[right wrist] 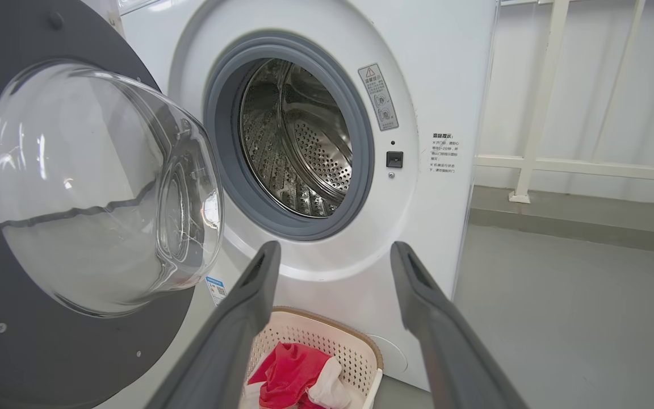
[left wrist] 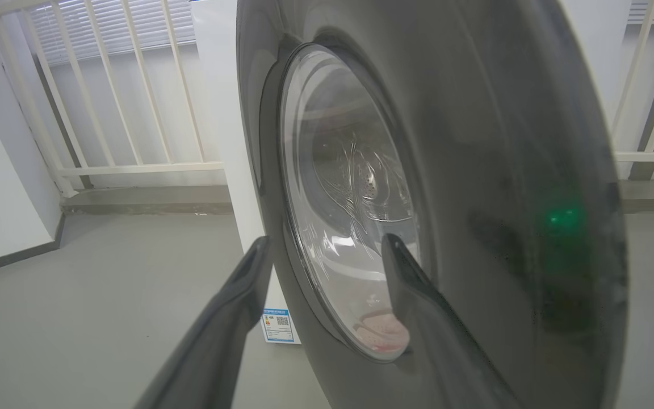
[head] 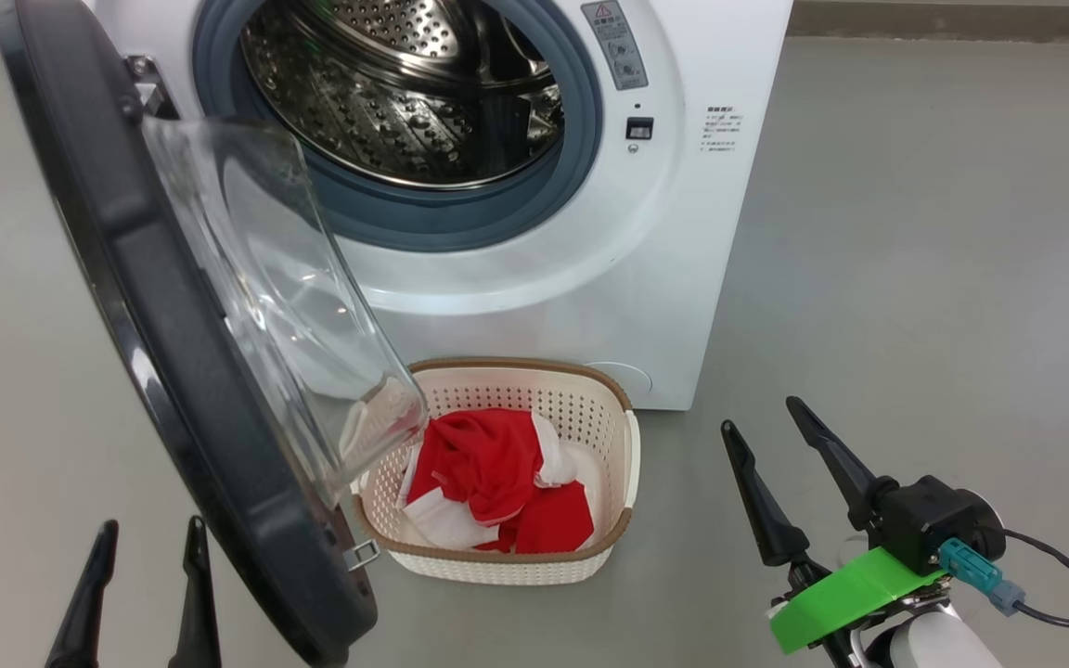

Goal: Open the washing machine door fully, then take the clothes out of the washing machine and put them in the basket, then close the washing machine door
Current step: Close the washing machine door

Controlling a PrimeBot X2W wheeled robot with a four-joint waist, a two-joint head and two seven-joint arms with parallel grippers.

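Laundry unloaded: a big white front-loading washing machine (head: 664, 278) fills the upper middle of the head view. Its large round door (head: 173, 371), with a black rim and a bulging clear glass bowl, is swung out across the left of the frame. The opening exposes the grey rubber ring (head: 460, 227) and the perforated steel drum (head: 377, 111).

At lower centre, a small cream-white perforated plastic basket (head: 497, 568) with a brown rim sits on the grey floor (head: 915, 278), just in front of the machine. The bright red clothes (head: 497, 482) with white trim lie heaped inside it, and the door's glass bowl overhangs the basket's left corner.

The left gripper (head: 152, 522), at lower left, has its two dark fingers spread wide and holds nothing. In the left wrist view they sit close to the door's glossy outer face, though whether they touch it cannot be told. The right gripper (head: 760, 413), at lower right above a green plate (head: 845, 594) on its wrist, also gapes wide and empty, well apart from the basket. A white railing (right wrist: 537, 102) lines the upper right of the right wrist view.
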